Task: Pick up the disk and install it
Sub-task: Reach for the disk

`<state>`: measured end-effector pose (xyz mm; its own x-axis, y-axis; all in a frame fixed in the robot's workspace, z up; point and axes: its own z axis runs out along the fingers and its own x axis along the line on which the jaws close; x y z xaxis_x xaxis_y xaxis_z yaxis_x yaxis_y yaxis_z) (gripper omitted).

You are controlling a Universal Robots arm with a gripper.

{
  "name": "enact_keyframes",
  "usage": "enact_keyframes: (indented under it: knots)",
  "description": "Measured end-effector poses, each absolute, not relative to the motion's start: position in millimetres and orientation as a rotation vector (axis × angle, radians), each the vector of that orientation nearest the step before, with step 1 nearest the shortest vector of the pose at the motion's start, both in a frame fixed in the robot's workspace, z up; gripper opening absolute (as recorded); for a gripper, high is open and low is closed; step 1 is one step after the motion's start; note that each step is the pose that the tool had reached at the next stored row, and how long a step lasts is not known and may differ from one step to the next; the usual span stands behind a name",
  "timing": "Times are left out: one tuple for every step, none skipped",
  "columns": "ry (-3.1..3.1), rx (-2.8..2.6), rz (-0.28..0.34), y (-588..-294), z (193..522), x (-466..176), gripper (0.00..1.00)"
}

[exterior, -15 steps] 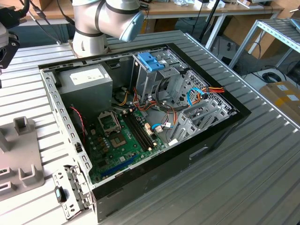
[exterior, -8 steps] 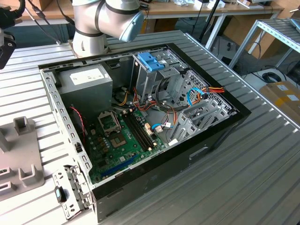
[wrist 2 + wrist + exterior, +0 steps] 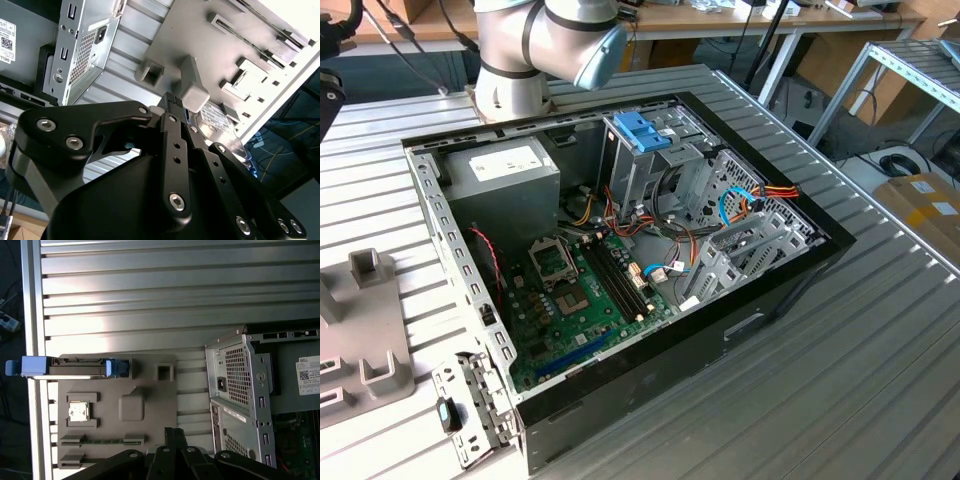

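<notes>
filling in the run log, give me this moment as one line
stage: pre-grasp | tool: shut, empty, at grey fixture | disk: on edge in fixture, untouched | computer case: open

First wrist view: the silver-grey disk (image 3: 75,368) in its blue plastic frame shows edge-on, its label face hidden; the black gripper (image 3: 174,430) is cut by the picture edge. Exterior view: the grey plastic holder tray (image 3: 365,345) runs off the exterior view's left.
</notes>
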<state>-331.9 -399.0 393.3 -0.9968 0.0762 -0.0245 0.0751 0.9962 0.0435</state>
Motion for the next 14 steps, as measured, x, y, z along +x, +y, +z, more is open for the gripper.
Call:
enact_keyframes:
  knots:
    - [3.112,0.118,0.066,-399.0,393.3,-332.7,0.10]
    - [3.112,0.118,0.066,-398.9,393.3,-333.2,0.10]
    - [3.112,0.118,0.066,-398.9,393.3,-334.1,0.10]
    - [3.112,0.118,0.066,-398.9,393.3,-335.1,0.10]
    - [3.112,0.118,0.066,-398.9,393.3,-335.5,0.10]
    - [3.112,0.118,0.066,-398.9,393.3,-336.1,0.10]
    - [3.112,0.118,0.066,-398.9,393.3,-336.9,0.10]
    - [3.112,0.118,0.066,-398.9,393.3,-337.3,0.10]
    - [3.112,0.118,0.066,-398.9,393.3,-337.9,0.10]
    - [3.113,0.118,0.066,-398.9,393.3,-338.3,0.10]
    - [3.113,0.118,0.066,-398.9,393.3,-338.9,0.10]
    - [3.113,0.118,0.066,-398.9,393.3,-339.9,0.10]
    - [3.113,0.118,0.066,-398.9,393.3,-340.4,0.10]
    - [3.113,0.118,0.066,-398.9,393.3,-340.9,0.10]
